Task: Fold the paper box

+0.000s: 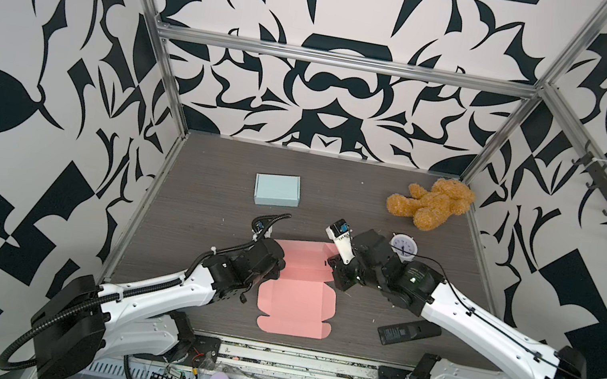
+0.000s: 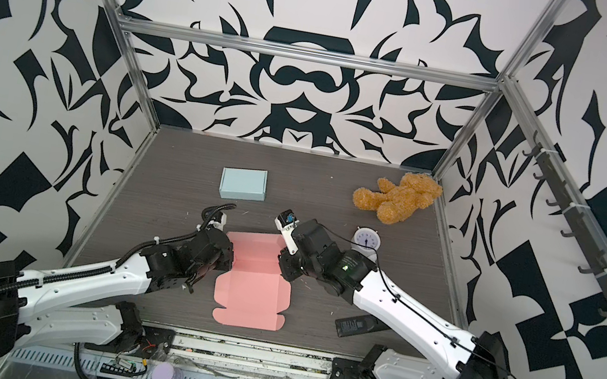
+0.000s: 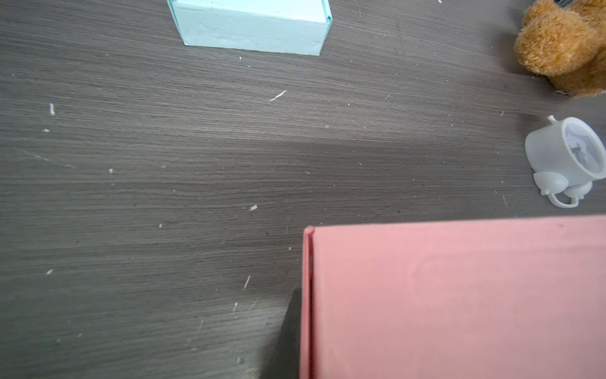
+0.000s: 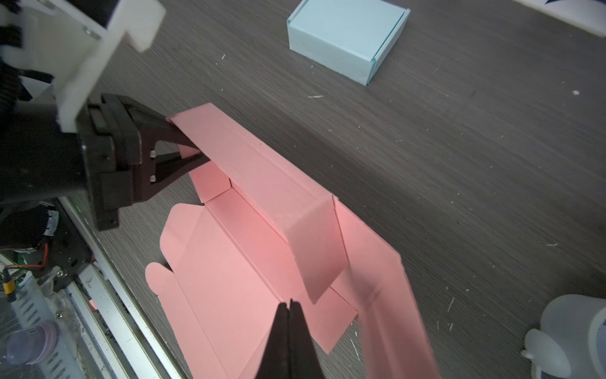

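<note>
The pink paper box (image 1: 294, 303) lies partly folded in the middle of the table, its front panels flat and its back wall (image 4: 262, 177) raised. My left gripper (image 4: 193, 152) is shut on the left end of that wall. In the left wrist view the wall (image 3: 459, 295) shows face-on, with one dark finger (image 3: 290, 331) beside it. My right gripper (image 4: 289, 303) is shut and holds nothing, its tips well above the box's floor near the right-hand side flap (image 4: 314, 249). In both top views the grippers sit at the box's two ends, the left gripper (image 1: 278, 262) and the right gripper (image 2: 283, 260).
A folded light blue box (image 1: 277, 191) stands behind the pink one. A teddy bear (image 1: 430, 204) lies at the back right, and a white alarm clock (image 1: 403, 248) close to my right arm. A black remote (image 1: 407, 333) lies under that arm. A metal rail (image 1: 297, 360) borders the table's front.
</note>
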Robot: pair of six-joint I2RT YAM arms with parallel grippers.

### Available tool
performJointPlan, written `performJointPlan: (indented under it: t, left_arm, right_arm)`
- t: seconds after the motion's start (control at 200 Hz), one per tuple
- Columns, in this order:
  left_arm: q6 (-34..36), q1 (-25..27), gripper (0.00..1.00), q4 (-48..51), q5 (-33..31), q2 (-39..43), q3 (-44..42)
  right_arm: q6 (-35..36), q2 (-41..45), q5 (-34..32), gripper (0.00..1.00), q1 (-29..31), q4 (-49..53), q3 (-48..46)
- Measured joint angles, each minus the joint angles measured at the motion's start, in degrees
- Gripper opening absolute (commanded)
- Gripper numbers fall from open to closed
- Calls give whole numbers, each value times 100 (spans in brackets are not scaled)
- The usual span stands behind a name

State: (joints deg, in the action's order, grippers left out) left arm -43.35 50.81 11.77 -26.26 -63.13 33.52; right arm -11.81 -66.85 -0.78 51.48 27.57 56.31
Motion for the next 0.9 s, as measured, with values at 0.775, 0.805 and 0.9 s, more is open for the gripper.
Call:
performJointPlan:
  t: [0.775,0.805,0.9]
  left_arm:
    - [76,-627,0,-219,671,190,-63]
    - [72,-691,0,-229,730,267,-87]
    - [52,-850,0,-234,870,485,-131]
  right_arm:
    - [144,417,168,0,-299,-463,-52]
    - [120,564,186,0,-310,-520,-168]
    - [7,872,221,0,-341,-732,-605]
